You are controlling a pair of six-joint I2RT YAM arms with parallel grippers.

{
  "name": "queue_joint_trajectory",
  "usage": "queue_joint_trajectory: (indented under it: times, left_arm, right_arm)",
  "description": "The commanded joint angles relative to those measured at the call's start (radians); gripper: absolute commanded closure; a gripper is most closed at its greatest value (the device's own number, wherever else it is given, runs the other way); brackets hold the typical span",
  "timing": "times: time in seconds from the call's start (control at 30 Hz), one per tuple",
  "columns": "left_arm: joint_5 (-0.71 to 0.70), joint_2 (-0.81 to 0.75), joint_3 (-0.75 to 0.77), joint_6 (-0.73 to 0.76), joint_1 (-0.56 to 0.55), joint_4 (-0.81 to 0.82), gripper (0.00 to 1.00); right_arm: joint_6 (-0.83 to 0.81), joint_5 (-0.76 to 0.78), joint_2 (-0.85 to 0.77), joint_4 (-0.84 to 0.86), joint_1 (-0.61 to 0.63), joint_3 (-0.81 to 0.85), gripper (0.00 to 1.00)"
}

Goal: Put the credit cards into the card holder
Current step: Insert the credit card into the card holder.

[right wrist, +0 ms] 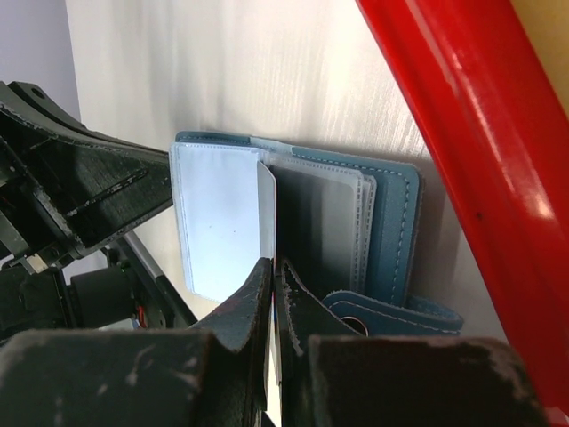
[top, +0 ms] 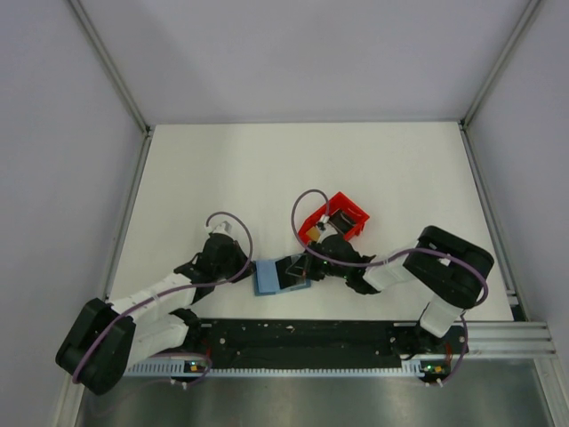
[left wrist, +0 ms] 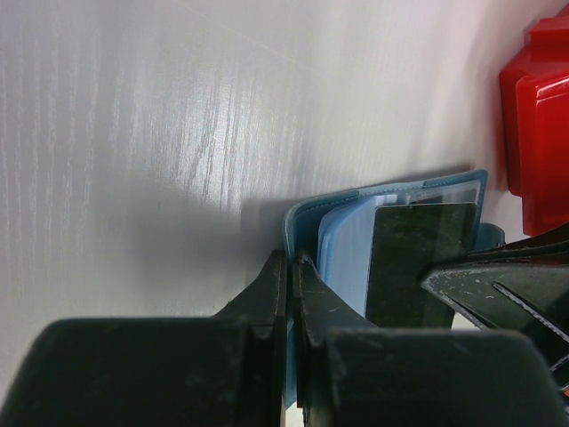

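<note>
- Two grippers meet over the card holder (top: 271, 277), which lies open on the white table (top: 267, 169) at 6 o'clock of the tabletop, close to the arms' bases.
- The left gripper (left wrist: 290, 263) comes in from 9 o'clock of the holder; its jaws are narrow and pinched on the teal cover's edge.
- The right gripper (right wrist: 273, 267) comes in from 3 o'clock, its jaws nearly closed and clamping a card (right wrist: 266, 209).
- The red bin (top: 338, 222) stands at 1 o'clock of the holder, just beside it.
- Writing: the holder, the bin and the card show plain surfaces; whether the card carries small print cannot be told.
- Only the top view shows both arms whole and the bin's full outline.
- The left wrist view shows the card face-on: it is black, with its far end against a clear pocket (left wrist: 449, 191).
- That view also shows the right gripper's fingers (left wrist: 498, 289) at the card's 4 o'clock corner.
- The right wrist view shows the same card edge-on, a pale thin line standing among the shiny pockets.
- That view alone shows the holder's snap tab (right wrist: 396, 313) at 5 o'clock.
</note>
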Motion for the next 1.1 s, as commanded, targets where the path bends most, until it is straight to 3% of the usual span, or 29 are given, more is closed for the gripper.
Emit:
queue_joint_trajectory:
  times: [0.0, 0.4, 0.73, 1.07]
  left_arm:
    - [-0.014, 0.026, -0.002, 0.03, -0.002, -0.062, 1.0]
    - [-0.009, 0.033, -0.001, 0.028, -0.001, -0.058, 1.0]
    - [-0.015, 0.033, -0.004, 0.025, -0.002, -0.056, 1.0]
    - [-0.009, 0.04, -0.005, 0.025, -0.002, -0.047, 1.0]
  right_arm:
    - [0.004, 0.015, 0.04, -0.072, -0.007, 0.034, 1.0]
    - [-0.011, -0.021, 0.079, -0.076, -0.009, 0.06, 1.0]
    - [0.061, 0.158, -0.048, -0.172, -0.003, -0.026, 1.0]
    - [0.073, 0.103, 0.056, -0.124, 0.045, 0.029, 1.0]
